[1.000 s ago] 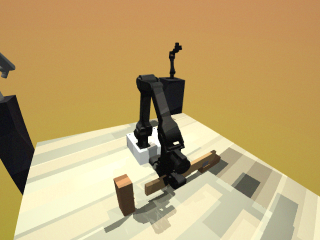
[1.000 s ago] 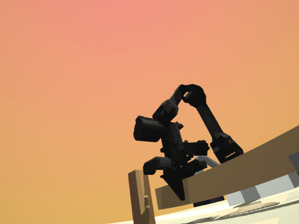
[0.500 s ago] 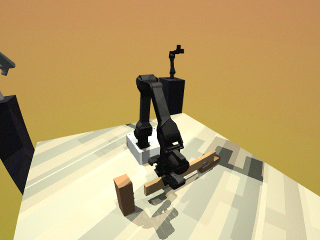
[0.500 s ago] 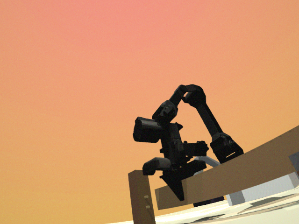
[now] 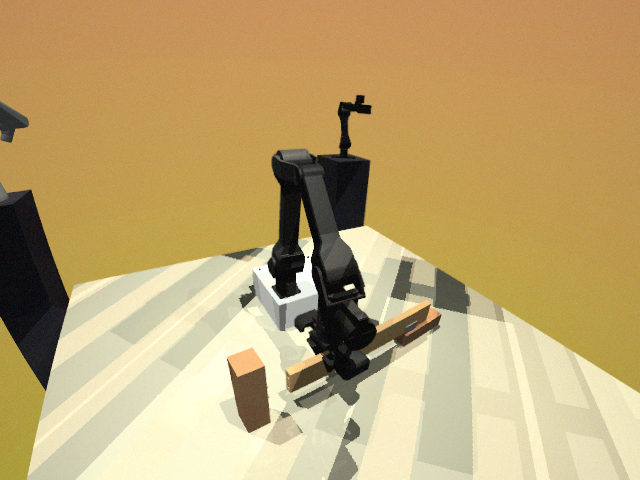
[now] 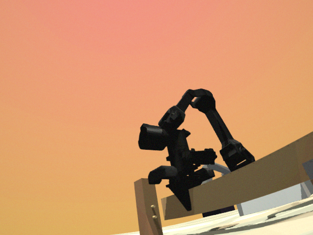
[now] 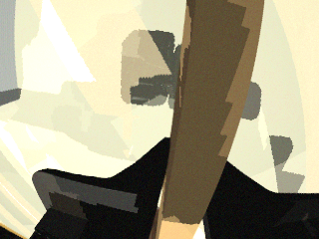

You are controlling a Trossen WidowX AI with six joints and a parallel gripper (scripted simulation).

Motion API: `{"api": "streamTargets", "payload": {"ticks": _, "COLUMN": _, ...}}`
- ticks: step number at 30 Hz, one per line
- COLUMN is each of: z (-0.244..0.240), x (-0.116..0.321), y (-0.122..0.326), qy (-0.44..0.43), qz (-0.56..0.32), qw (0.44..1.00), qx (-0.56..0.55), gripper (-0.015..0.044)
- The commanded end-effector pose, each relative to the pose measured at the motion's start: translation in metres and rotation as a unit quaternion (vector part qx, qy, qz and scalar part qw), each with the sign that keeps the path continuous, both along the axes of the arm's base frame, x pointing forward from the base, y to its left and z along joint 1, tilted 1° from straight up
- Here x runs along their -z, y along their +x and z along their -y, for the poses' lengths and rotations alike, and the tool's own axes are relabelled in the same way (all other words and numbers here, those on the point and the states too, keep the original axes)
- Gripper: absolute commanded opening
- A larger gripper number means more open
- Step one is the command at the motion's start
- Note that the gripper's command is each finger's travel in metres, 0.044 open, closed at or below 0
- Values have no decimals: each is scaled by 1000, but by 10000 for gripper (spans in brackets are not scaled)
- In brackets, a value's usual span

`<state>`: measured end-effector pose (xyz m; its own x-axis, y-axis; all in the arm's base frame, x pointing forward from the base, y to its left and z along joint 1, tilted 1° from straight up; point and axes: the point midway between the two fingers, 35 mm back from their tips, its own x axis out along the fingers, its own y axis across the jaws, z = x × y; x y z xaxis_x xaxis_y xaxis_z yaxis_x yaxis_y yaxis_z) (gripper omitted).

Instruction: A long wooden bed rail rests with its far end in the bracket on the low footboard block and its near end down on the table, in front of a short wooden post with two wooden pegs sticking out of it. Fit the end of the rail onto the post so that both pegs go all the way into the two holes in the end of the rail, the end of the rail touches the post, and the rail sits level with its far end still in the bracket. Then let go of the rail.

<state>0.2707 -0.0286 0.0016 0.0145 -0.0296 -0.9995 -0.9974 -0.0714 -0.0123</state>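
Observation:
The long wooden rail (image 5: 392, 330) (image 6: 227, 187) (image 7: 209, 100) is held off the table at its near end. Its far end is at the bracket (image 5: 411, 326) (image 6: 308, 168) on the low footboard block (image 5: 430, 323). My gripper (image 5: 330, 361) (image 6: 188, 202) (image 7: 182, 144) is shut on the rail, a short way back from its near end. The short post (image 5: 251, 397) (image 6: 144, 204) stands upright beyond that end, with a visible gap between. Its upper peg (image 6: 152, 206) and lower peg (image 6: 154, 217) are both exposed, at about the height of the rail's end. Exact alignment with the holes cannot be told.
The arm's white base box (image 5: 297, 310) stands behind the rail on the striped, shadowed table (image 5: 180, 413). Dark pedestals (image 5: 343, 191) (image 5: 25, 268) stand beyond the table's edges, one carrying another small arm (image 5: 344, 124).

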Motion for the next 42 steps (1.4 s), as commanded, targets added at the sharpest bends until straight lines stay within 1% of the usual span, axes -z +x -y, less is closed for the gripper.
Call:
{"api": "streamTargets", "payload": {"ticks": 1, "z": 1, "x": -2, "y": 2, "qy": 1, "qz": 2, "qw": 1000, "qx": -2, "gripper": 0}}
{"api": "streamTargets", "payload": {"ticks": 42, "z": 13, "x": -1, "y": 4, "qy": 1, "qz": 2, "qw": 1000, "qx": -2, "gripper": 0}}
